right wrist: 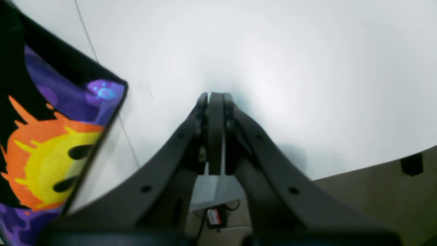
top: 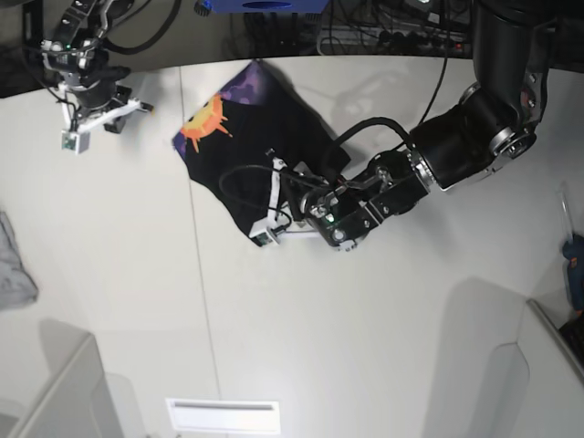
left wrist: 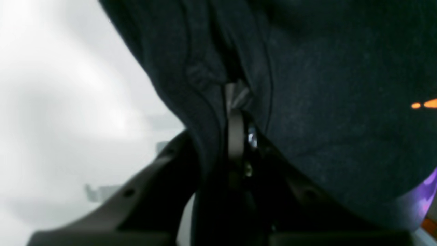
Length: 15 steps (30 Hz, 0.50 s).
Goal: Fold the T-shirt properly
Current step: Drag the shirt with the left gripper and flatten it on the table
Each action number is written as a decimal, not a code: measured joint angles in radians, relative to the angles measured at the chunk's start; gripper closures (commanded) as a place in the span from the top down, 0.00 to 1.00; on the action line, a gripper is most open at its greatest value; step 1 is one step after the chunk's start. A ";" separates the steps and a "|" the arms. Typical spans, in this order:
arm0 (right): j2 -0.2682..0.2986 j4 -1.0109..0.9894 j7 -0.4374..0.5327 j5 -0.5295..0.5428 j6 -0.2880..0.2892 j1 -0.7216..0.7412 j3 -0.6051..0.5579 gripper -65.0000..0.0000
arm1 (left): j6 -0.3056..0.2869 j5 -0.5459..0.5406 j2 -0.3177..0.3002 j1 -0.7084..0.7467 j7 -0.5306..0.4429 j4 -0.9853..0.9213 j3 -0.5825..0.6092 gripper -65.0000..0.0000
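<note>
The T-shirt (top: 265, 137) lies bunched at the back middle of the white table, black with an orange-yellow sun on purple (top: 204, 123) at its left corner. My left gripper (top: 281, 190) reaches in from the right and sits at the shirt's near edge. In the left wrist view the left gripper (left wrist: 235, 102) is shut on a fold of the black T-shirt (left wrist: 324, 102), which drapes over both fingers. My right gripper (right wrist: 214, 97) is shut and holds nothing, hanging over bare table just left of the T-shirt's printed corner (right wrist: 51, 153). In the base view the right gripper (top: 96, 109) is at the far left.
A small grey cloth (top: 14, 265) lies at the table's left edge. A seam (top: 196, 274) runs down the white table. Cables and boxes line the back edge. A blue item (top: 575, 260) sits at the right edge. The table's edge (right wrist: 375, 164) shows beside my right gripper.
</note>
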 measured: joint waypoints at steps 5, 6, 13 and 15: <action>-0.011 0.000 0.011 0.001 0.000 -0.024 -0.003 0.00 | -0.022 0.134 -0.014 -0.009 0.018 0.082 0.063 0.00; -0.013 0.000 0.011 0.001 0.000 -0.027 -0.003 0.00 | -0.066 0.184 -0.013 -0.009 0.015 0.090 0.068 0.00; -0.025 0.000 0.015 -0.003 0.000 -0.049 -0.033 0.00 | -0.370 0.603 -0.005 0.044 -0.069 0.099 0.064 0.00; -0.026 0.000 0.016 -0.003 0.000 -0.050 -0.061 0.00 | -0.423 0.751 0.000 0.076 -0.119 0.103 0.063 0.00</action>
